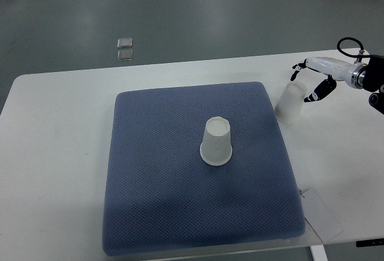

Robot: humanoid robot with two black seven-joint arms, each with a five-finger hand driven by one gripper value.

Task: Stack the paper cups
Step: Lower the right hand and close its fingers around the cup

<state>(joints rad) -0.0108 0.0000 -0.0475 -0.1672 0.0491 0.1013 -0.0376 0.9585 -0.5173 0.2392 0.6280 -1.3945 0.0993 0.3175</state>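
Right robot hand point(312, 81) comes in from the right edge, fingers spread, holding nothing, just beside a paper cup point(289, 102) standing upside down on the white surface point(54, 153). Second cup point(216, 141), also upside down, stands mid blue mat point(150, 213), well apart. Nothing stacked yet. Path between looks clear; paper tag point(324, 219) by the mat corner.

No text, label, brand, number or sign can be read anywhere in the top view. The 2 cups point(216, 143) point(289, 102) show plain white sides, the blue mat point(150, 201) has only its woven texture, and the white tag point(324, 220) at the mat's near right corner looks blank.
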